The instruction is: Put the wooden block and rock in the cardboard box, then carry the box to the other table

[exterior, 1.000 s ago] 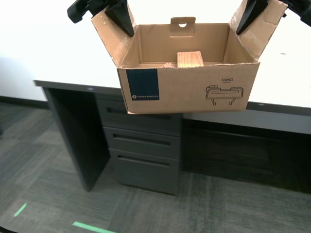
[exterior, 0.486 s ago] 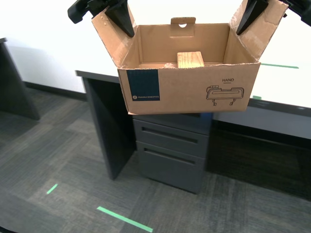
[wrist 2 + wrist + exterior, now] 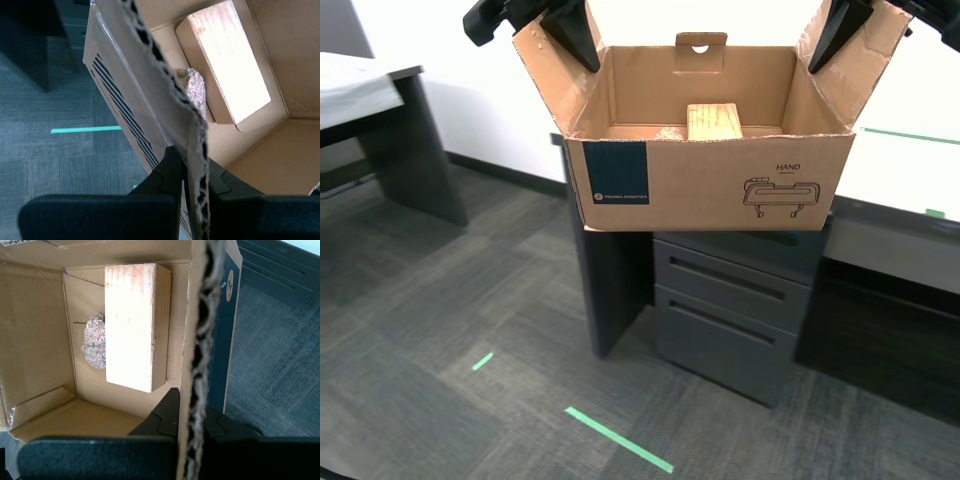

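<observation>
The cardboard box (image 3: 705, 185) hangs in the air above the floor, held by its two side flaps. My second gripper (image 3: 575, 35) (image 3: 192, 165) is shut on the flap at the exterior view's left. My first gripper (image 3: 835, 25) (image 3: 192, 405) is shut on the flap at the exterior view's right. Inside, the wooden block (image 3: 713, 121) (image 3: 132, 325) (image 3: 230, 65) lies on the box floor. The rock (image 3: 667, 132) (image 3: 95, 340) (image 3: 194, 87) rests against its side. Two white-topped tables show, and I cannot tell which is the other table.
Behind the box stands a white-topped table (image 3: 910, 160) with green tape marks and a dark drawer cabinet (image 3: 730, 310) under it. A table with a wrinkled white-grey cover (image 3: 355, 85) sits at the exterior view's left edge. Grey carpet with green tape strips (image 3: 620, 440) lies below.
The whole background has shifted toward the exterior view's right, so the camera has moved. The second table has come into view at that view's left. Box, block, rock and both grips look unchanged.
</observation>
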